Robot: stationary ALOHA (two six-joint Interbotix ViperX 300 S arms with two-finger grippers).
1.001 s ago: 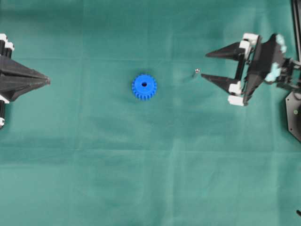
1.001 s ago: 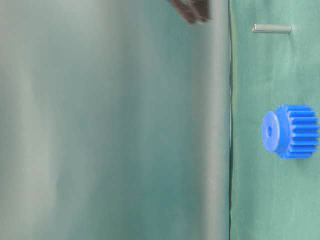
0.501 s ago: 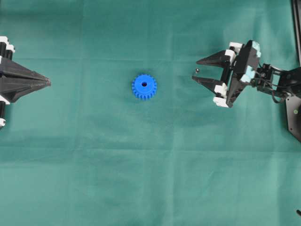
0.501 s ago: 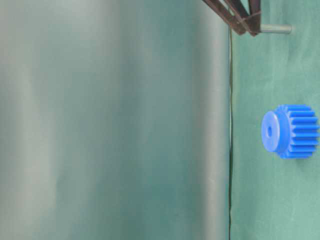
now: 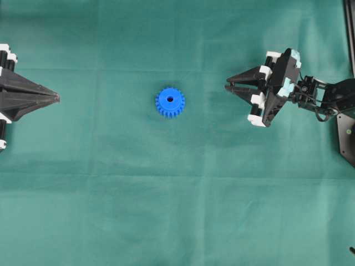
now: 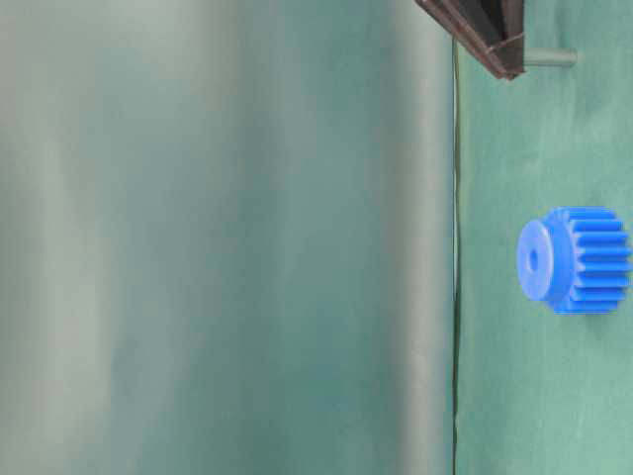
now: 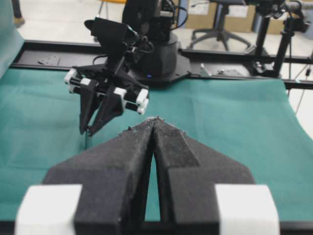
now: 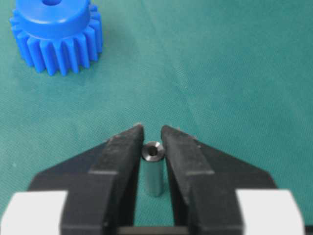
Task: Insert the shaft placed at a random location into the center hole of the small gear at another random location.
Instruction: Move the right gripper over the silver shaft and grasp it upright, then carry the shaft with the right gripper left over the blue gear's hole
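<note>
While the left gripper (image 5: 55, 97) is kept clenched with nothing held at the left edge of the green cloth (image 5: 177, 194), the small gear (image 5: 170, 102) is seen lying flat near the middle, its center hole (image 5: 169, 100) facing up and unfilled. Further right, well apart from the gear, the shaft (image 8: 153, 169) is found standing upright on the cloth between the fingers (image 8: 122, 156) of the right gripper (image 8: 152, 134). Those fingers are drawn close against the shaft's sides, though firm contact cannot be confirmed.
</note>
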